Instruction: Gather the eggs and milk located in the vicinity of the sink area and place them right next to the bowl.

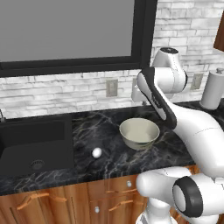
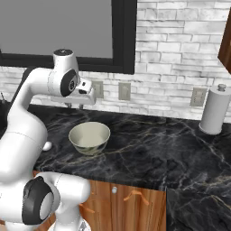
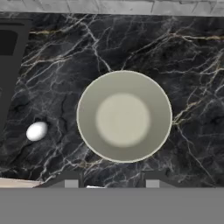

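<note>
One long black marble counter (image 1: 100,127) runs beneath a white brick wall (image 2: 180,40) and a dark-framed window (image 1: 65,30), with wooden cabinet fronts (image 2: 135,203) below it. Next in size, the black sink (image 1: 35,148) is set into the counter's left end in the left base view; in the hand view a strip of its basin shows at the left edge. A white paper-towel roll (image 2: 214,110) stands upright on the counter far to the right, well apart from everything else. The cream-white bowl (image 3: 124,116) sits upright on the counter between sink and roll, and the hand view looks straight down into it. The gripper (image 3: 109,180) hangs above the bowl's near rim, its two dark fingertips (image 3: 71,178) rising at the bottom of the hand view; its jaws are wide open and nothing is seen between them. Smallest of all, the egg (image 1: 96,152) lies on bare counter between the bowl and the sink, near the bowl's left side but clearly apart from it, and close to the counter's front edge. Grey wall outlets (image 2: 124,91) sit in the brick behind the bowl.
</note>
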Robot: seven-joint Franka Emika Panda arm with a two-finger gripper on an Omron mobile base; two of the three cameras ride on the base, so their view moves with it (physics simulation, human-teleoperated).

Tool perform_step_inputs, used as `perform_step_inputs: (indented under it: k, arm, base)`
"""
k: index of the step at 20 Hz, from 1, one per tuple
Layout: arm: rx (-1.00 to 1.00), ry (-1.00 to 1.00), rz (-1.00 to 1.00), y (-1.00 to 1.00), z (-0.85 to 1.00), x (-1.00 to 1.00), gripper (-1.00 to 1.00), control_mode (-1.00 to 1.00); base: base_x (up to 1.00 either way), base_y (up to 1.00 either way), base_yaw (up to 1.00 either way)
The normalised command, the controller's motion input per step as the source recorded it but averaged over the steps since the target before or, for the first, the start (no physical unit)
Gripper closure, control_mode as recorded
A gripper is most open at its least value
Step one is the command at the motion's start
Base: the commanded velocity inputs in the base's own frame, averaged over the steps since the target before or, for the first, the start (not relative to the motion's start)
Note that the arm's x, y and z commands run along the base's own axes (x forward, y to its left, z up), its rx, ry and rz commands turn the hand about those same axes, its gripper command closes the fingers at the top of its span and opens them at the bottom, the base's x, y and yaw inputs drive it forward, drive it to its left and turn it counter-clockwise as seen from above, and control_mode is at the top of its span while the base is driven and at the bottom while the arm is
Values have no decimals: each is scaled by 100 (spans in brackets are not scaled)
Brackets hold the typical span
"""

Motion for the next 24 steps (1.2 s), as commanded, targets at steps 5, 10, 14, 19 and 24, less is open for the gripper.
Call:
perform_step_inputs:
  k: [5, 10, 14, 19, 24]
  arm:
    - [0, 9, 0, 11, -28, -14, -100, -100]
    - [0, 17, 1, 76, -33, -3, -100, -100]
    - [0, 4, 0, 88, -13, 1, -100, -100]
    - [-1, 17, 0, 88, -12, 0, -100, -100]
    - [-2, 16, 2, 46, -55, -7, -100, -100]
  base:
    - [0, 0, 0]
    - [0, 0, 0]
    - [0, 0, 0]
    - [0, 0, 0]
    - [0, 0, 0]
